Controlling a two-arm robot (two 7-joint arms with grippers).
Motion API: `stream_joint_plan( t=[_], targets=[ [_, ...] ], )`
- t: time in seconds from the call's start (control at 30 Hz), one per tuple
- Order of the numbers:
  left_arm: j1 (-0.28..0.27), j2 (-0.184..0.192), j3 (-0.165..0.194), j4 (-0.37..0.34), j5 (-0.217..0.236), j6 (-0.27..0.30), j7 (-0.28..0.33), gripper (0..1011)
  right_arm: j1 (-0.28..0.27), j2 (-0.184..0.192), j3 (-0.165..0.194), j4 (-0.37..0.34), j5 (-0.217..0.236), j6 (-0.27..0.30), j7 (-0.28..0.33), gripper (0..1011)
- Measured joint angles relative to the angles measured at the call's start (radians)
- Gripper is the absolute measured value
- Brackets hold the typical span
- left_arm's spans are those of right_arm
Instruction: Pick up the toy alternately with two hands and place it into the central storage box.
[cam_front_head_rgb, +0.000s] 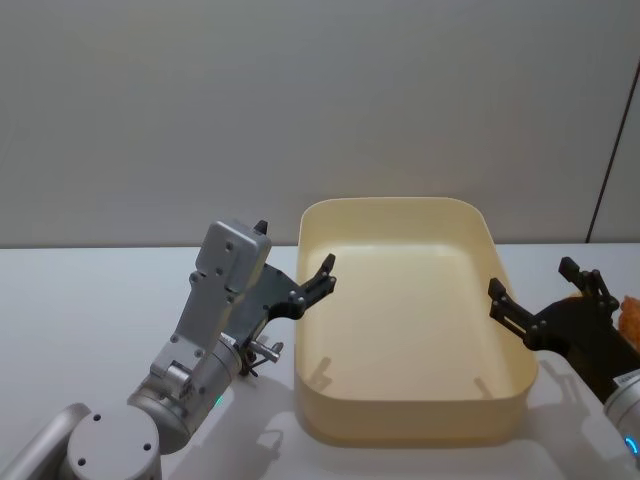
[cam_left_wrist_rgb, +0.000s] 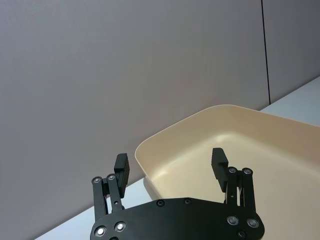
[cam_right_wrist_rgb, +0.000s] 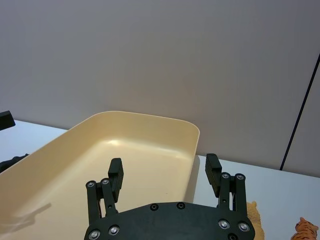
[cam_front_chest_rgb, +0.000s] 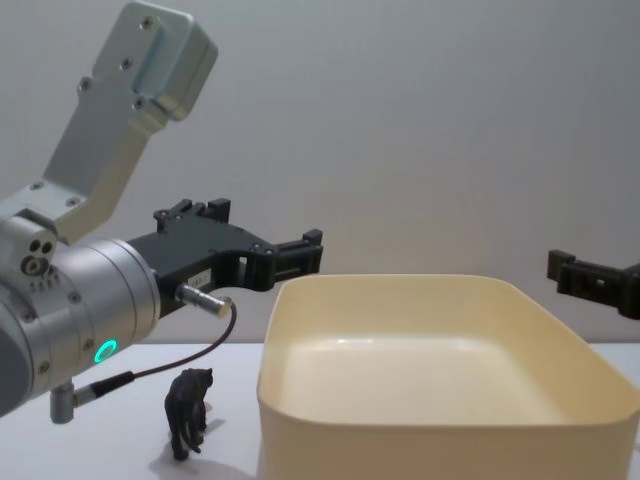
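White table (cam_front_head_rgb: 80, 300), cream rounded storage box (cam_front_head_rgb: 410, 422), smooth walls

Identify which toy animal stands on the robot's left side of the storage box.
The black animal, standing upright beside the storage box's left wall. The orange animals are on the box's right side.

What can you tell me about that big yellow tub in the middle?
The tub is cream-yellow, seemingly smooth plastic: rectangular, rounded corners, plain walls, open top. It stands upright on the white table, with only shadows on its floor. The left pincer hovers open at its left rim, the right pincer at its right; neither seems to touch it.
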Motion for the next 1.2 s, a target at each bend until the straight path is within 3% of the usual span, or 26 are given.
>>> stream_joint_plan(
  t=[0.97, 1.2],
  targets=[
    [0.000, 0.000, 0.000, 0.000, 0.000, 0.000, 0.000, 1002, 0.000, 0.000, 0.000, 0.000, 0.000, 0.000, 0.000, 1001],
    [0.000, 0.000, 0.000, 0.000, 0.000, 0.000, 0.000, 1002, -0.014, 0.016, 0.011, -0.006, 0.008, 0.000, -0.008, 1001]
  ],
)
